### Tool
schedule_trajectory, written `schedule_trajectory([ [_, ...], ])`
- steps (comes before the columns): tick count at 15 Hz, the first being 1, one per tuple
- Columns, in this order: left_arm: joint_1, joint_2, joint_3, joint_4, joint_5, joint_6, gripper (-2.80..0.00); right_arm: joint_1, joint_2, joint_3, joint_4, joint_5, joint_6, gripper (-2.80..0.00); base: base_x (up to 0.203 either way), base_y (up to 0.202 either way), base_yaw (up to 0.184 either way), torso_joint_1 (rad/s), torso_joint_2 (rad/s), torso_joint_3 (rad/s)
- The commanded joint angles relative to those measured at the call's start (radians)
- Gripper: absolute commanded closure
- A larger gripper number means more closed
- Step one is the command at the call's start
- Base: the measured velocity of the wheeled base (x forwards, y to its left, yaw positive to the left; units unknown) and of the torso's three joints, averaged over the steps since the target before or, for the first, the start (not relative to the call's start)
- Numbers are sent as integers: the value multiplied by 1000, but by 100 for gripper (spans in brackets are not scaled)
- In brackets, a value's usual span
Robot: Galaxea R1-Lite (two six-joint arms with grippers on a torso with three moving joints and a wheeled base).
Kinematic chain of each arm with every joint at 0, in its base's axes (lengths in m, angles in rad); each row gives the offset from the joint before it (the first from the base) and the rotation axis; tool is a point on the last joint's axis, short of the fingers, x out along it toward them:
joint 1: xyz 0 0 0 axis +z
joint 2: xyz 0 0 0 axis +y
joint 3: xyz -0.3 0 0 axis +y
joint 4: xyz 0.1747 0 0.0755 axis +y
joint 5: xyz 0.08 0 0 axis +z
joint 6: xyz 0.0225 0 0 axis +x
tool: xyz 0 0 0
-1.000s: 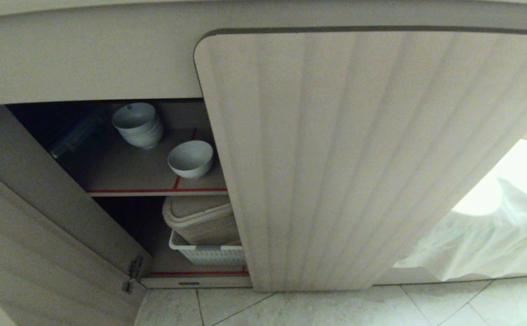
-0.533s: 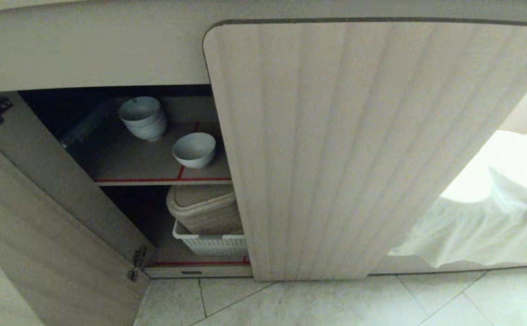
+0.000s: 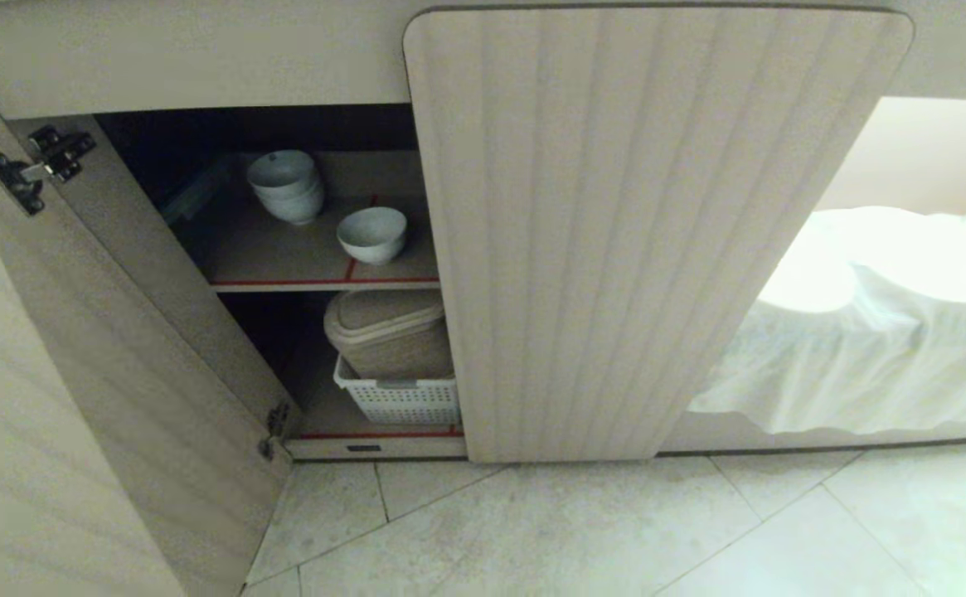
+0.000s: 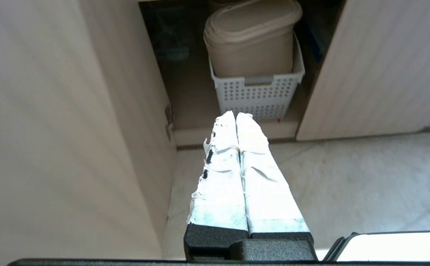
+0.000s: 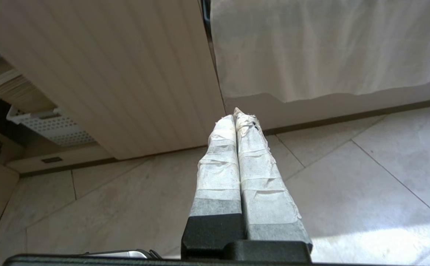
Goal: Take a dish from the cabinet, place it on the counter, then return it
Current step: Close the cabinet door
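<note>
The cabinet (image 3: 648,232) is low and beige, its left ribbed door (image 3: 76,373) swung wide and its right door closed. On the upper red-edged shelf (image 3: 325,283) a single white dish (image 3: 372,234) stands near the front, with a stack of like white bowls (image 3: 285,186) behind it. The counter is out of view. My left gripper (image 4: 236,116) hangs shut and empty above the floor, in front of the lower shelf. Over the tiles before the closed door, my right gripper (image 5: 236,114) is shut with nothing in it. Neither arm shows in the head view.
On the lower shelf a white perforated basket (image 3: 400,400) holds a beige lidded bin (image 3: 391,332). White cloth (image 3: 881,348) hangs to the right of the closed door. Pale tiled floor (image 3: 615,531) lies in front of the cabinet.
The head view has shifted: the cabinet and its contents now sit higher and smaller in the picture with more floor showing, so the camera has drawn back. The bowls stay in place on the shelf.
</note>
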Motion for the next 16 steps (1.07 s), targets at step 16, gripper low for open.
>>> schedule_trajectory([
  [16, 0, 0, 0, 0, 5, -2, 0, 0, 1, 0, 0, 0, 1, 0, -141, 0, -1, 1, 1, 2],
])
